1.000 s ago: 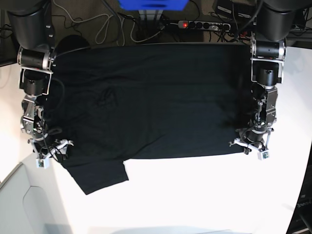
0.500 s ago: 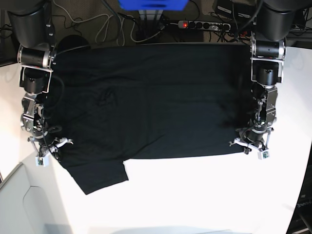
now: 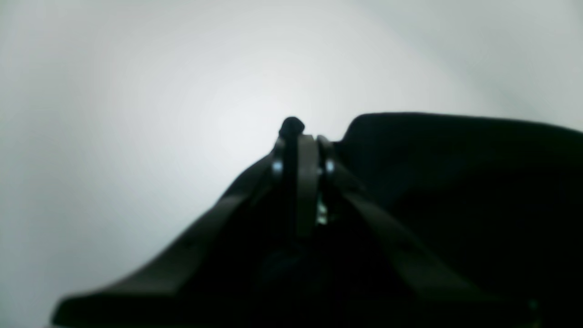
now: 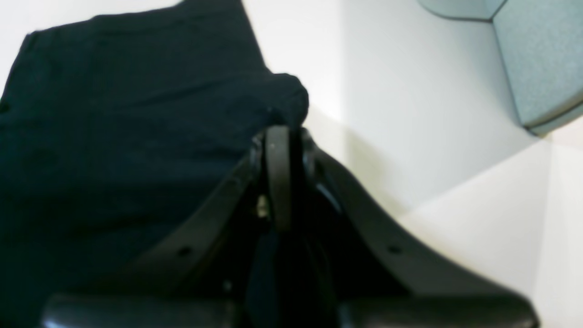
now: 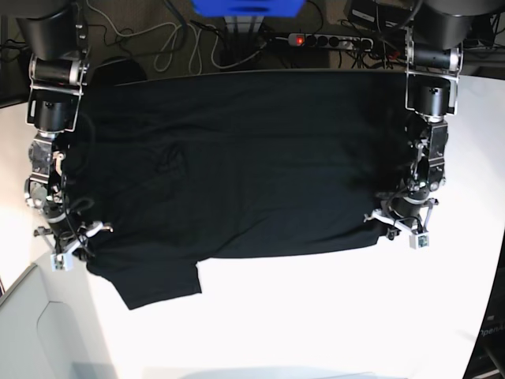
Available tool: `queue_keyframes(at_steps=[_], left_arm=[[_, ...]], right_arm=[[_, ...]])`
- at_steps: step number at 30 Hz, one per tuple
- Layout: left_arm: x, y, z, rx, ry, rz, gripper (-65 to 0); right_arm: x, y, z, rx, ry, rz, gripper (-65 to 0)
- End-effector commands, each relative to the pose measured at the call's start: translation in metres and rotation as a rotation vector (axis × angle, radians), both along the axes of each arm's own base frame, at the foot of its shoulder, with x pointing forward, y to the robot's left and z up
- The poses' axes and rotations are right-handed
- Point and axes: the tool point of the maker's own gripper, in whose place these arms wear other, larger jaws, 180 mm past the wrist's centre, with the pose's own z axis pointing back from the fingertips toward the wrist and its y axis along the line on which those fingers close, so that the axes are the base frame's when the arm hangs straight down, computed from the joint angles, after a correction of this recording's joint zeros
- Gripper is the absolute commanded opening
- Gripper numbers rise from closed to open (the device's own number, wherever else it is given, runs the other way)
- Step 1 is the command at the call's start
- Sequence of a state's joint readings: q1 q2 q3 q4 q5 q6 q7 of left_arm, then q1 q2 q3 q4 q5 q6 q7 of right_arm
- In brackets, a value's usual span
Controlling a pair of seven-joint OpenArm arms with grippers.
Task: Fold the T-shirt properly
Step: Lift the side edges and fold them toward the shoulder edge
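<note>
The black T-shirt (image 5: 237, 158) lies spread plain side up on the white table (image 5: 316, 316), with one sleeve (image 5: 154, 280) sticking out at the near left. No print shows. My left gripper (image 5: 398, 223) is at the shirt's near right corner. In the left wrist view it (image 3: 303, 141) is shut, with a nub of black cloth (image 3: 291, 125) pinched at its tips. My right gripper (image 5: 71, 241) is at the shirt's left edge above the sleeve. In the right wrist view it (image 4: 280, 136) is shut on a raised fold of the shirt (image 4: 287, 102).
A power strip with a red light (image 5: 327, 39) and cables lie beyond the table's far edge, next to a blue object (image 5: 248, 6). A grey panel (image 5: 31, 332) stands at the near left corner and also shows in the right wrist view (image 4: 537, 59). Bare white table lies in front of the shirt.
Both grippers have moved a little toward the far edge, the left still shut on the cloth, the right now shut on it too. The shirt's near hem and sleeve have shifted left.
</note>
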State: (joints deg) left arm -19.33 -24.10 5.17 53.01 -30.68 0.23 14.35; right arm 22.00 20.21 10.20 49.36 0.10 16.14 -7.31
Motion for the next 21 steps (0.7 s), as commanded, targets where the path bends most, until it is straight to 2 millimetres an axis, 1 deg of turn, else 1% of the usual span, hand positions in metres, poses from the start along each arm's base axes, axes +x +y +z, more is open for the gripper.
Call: queue_keyframes(at_steps=[1,4,5,7,8,10,12,14,15,18,21], left_arm=[[0.014,0.009,0.028,0.003,-0.075,0.012,-65.0],[0.004,0.029,0.044,-0.028,-0.090,0.077,-65.0],[0.001,0.032,0.048,-0.037,-0.095,0.089,-65.0],[-0.002,0.033,0.055,-0.059,-0.103,0.105,-65.0],[-0.003,0.033,0.062,-0.064,-0.113,0.105,-65.0],[-0.010,0.034,0.069,-0.071,-0.114,0.111,-65.0],[-0.020,0.036,0.073,-0.077,-0.113,0.116,-65.0],[-0.028,0.030,0.077,-0.090,-0.125,0.117,-65.0],[-0.034,0.030,0.078,-0.093,-0.130,0.124,-65.0],[-0.058,0.035,0.077,-0.102,-0.123,0.156,-65.0],[-0.080,0.033,0.073,-0.115,-0.114,0.182,-65.0]], right_arm=[[0.012,-0.013,0.030,-0.012,-0.090,-0.025,-64.9],[-0.002,-0.027,0.033,-0.016,-0.108,-0.062,-64.9],[-0.004,-0.030,0.034,-0.018,-0.113,-0.068,-64.9],[-0.009,-0.034,0.036,-0.022,-0.121,-0.076,-64.9],[-0.013,-0.035,0.039,-0.030,-0.130,-0.078,-64.9],[-0.024,-0.040,0.045,-0.047,-0.148,-0.086,-64.9],[-0.035,-0.041,0.052,-0.065,-0.172,-0.085,-64.9],[-0.046,-0.042,0.058,-0.086,-0.188,-0.083,-64.9],[-0.052,-0.042,0.059,-0.095,-0.191,-0.081,-64.9],[-0.070,-0.041,0.057,-0.116,-0.182,-0.073,-64.9],[-0.087,-0.042,0.048,-0.129,-0.154,-0.071,-64.9]])
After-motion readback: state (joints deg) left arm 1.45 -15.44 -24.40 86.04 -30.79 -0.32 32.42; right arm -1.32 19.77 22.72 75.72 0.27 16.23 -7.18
